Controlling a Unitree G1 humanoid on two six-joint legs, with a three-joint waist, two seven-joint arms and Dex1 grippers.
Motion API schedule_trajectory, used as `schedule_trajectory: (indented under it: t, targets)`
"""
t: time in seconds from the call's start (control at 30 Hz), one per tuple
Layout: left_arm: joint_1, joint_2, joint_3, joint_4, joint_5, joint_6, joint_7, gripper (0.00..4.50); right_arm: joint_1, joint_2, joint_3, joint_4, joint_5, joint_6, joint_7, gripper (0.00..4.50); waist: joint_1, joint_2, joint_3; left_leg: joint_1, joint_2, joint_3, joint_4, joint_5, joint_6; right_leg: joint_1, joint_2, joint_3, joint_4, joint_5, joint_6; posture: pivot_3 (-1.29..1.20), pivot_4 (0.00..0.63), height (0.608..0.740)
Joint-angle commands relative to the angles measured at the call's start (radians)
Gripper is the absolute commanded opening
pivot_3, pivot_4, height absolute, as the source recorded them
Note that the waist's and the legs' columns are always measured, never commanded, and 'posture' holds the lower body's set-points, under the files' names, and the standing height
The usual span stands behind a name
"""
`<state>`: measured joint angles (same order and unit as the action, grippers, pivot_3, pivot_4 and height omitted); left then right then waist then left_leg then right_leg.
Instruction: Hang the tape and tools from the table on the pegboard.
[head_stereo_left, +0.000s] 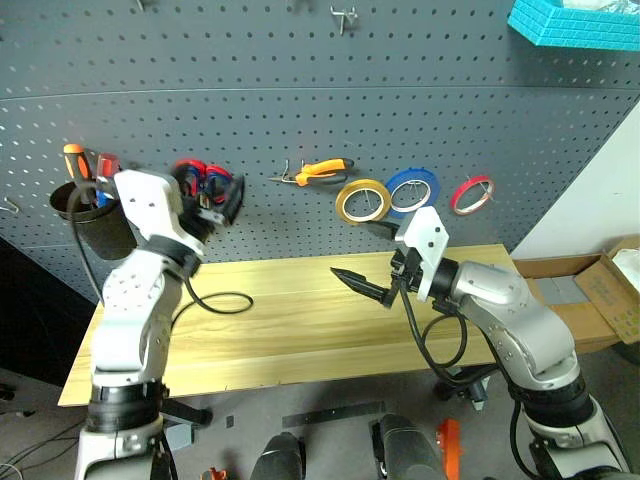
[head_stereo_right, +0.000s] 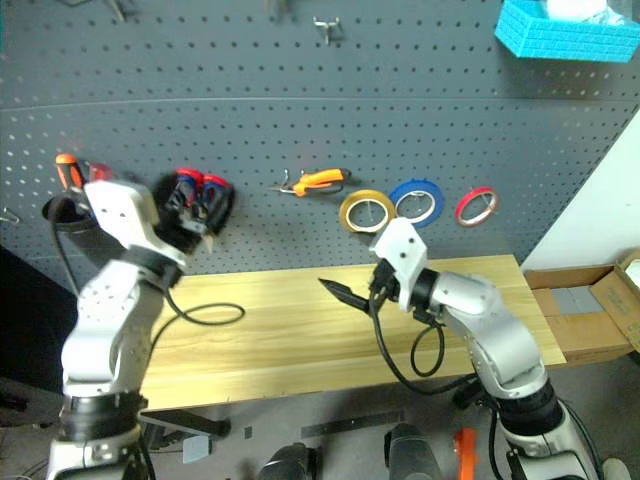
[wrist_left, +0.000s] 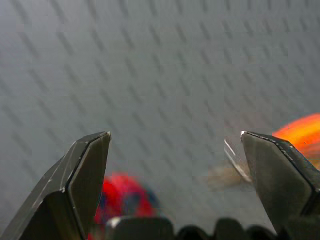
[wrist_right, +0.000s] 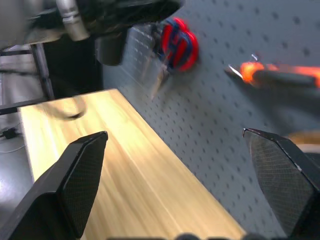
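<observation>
**Tabletop looks cleared, watch your arms near the board**

Looks to me like you're basically done. The tabletop (head_stereo_left: 300, 320) has nothing left on it that I can spot, bar the left arm's own cable hanging over it. The yellow tape (head_stereo_left: 362, 201) hangs on the pegboard (head_stereo_left: 300, 90) next to the blue tape ring (head_stereo_left: 412, 190) and the red tape ring (head_stereo_left: 471, 194), and the orange-handled pliers (head_stereo_left: 318, 172) sit on a hook just beside it. There's a cluster of scissors (head_stereo_left: 205, 185) further along, but I can't tell the black-handled pair apart in there. Same for the blue screwdriver; the black cup (head_stereo_left: 95, 215) holds some handles, too blurry to sort.

Your left gripper (wrist_left: 175, 145) is released, holding nothing, and it's right up by the scissors cluster. Your right gripper (head_stereo_left: 362, 283) is also spread wide and empty, hovering over the tabletop just below the yellow tape.

What could bite you: swing the left arm carelessly and a finger could catch the scissors and knock them off the hook. Lift the right one straight up and you might clip the tape ring.
</observation>
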<state>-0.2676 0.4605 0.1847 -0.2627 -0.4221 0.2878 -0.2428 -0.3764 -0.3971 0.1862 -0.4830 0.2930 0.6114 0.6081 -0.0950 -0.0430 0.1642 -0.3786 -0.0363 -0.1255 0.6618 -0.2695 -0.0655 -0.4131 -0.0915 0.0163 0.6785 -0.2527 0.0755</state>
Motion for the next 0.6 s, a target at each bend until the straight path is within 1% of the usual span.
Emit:
schedule_trajectory:
  t: [0.03,0.1,0.2,0.3,0.43,0.5,0.6]
  targets:
    - [0.075,-0.028,-0.041,-0.082,0.013,0.089,0.029,4.46,0.079,-0.008,-0.041,-0.001,-0.046,-0.074,-0.053,4.50,0.008,0.001,-0.001,0.003,0.000,0.000,0.000,0.000,0.000,0.003,0.000,0.000,0.000,0.000,0.000,-0.09,0.090,0.740]
    - [0.112,-0.039,-0.073,-0.077,0.064,0.106,0.045,4.46,0.138,-0.006,-0.045,0.039,-0.079,-0.125,-0.079,4.50,0.012,0.001,-0.001,0.010,0.000,0.001,-0.001,-0.001,0.001,0.010,0.000,0.000,-0.001,0.000,0.000,-0.09,0.084,0.740]
    - [0.125,-0.055,-0.107,-0.061,0.123,0.133,0.079,4.46,0.197,0.000,-0.057,0.106,-0.112,-0.208,-0.103,4.50,0.014,0.001,-0.004,0.011,0.001,0.002,-0.001,-0.001,0.001,0.012,0.001,0.001,-0.001,0.000,0.000,-0.08,0.068,0.740]
    - [0.149,-0.070,-0.114,-0.016,0.167,0.122,0.085,4.46,0.268,0.029,-0.095,0.250,-0.173,-0.345,-0.190,4.50,0.018,0.004,-0.021,0.012,0.002,0.003,-0.001,0.000,0.001,0.012,0.001,0.001,-0.002,0.000,0.000,-0.07,0.054,0.740]
    - [0.190,-0.094,-0.097,0.061,0.186,0.090,0.073,4.46,0.300,0.039,-0.128,0.412,-0.233,-0.508,-0.251,4.50,0.018,0.014,-0.037,0.017,0.002,0.004,-0.001,-0.001,0.001,0.019,0.002,0.001,-0.007,0.000,0.001,-0.06,0.034,0.740]
    - [0.222,-0.125,-0.059,0.131,0.171,0.069,0.080,4.46,0.305,0.057,-0.155,0.502,-0.236,-0.555,-0.285,4.50,0.018,0.016,-0.047,0.018,0.002,0.004,-0.001,-0.001,0.001,0.020,0.002,0.002,-0.007,0.000,0.001,-0.06,0.024,0.740]
    - [0.265,-0.138,-0.037,0.211,0.219,-0.026,0.098,4.46,0.303,0.075,-0.189,0.591,-0.232,-0.603,-0.308,4.50,0.018,0.018,-0.055,0.023,0.005,0.004,-0.003,-0.001,0.001,0.026,0.004,0.001,-0.010,-0.001,0.001,-0.05,0.013,0.740]
